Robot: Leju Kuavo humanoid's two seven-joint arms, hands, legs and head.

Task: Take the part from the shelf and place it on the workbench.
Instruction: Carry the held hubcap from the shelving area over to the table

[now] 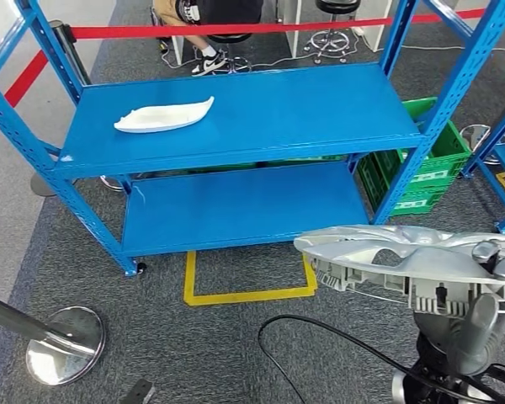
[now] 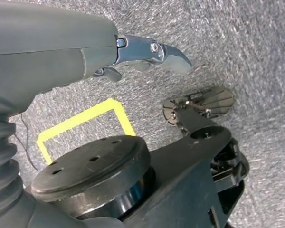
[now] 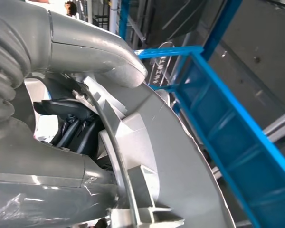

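A large silver wheel-cover part (image 1: 402, 252) hangs level at the lower right of the head view, in front of the blue shelf (image 1: 250, 118). My right hand (image 1: 494, 261) grips its right rim. Up close in the right wrist view, that hand (image 3: 80, 123) has its thumb over the part's (image 3: 162, 161) grey ribbed inner side and a grey finger behind it. A white curved part (image 1: 164, 115) lies on the shelf's upper board at the left. My left hand (image 2: 148, 52) hangs over the carpet with nothing in it, its fingers loosely apart.
Green crates (image 1: 427, 168) stand behind the shelf at the right. A yellow floor outline (image 1: 250, 290) marks the carpet before the shelf. A chrome stanchion base (image 1: 66, 341) sits lower left; a black cable (image 1: 313, 337) loops on the floor. A seated person's feet (image 1: 209, 59) show beyond red tape.
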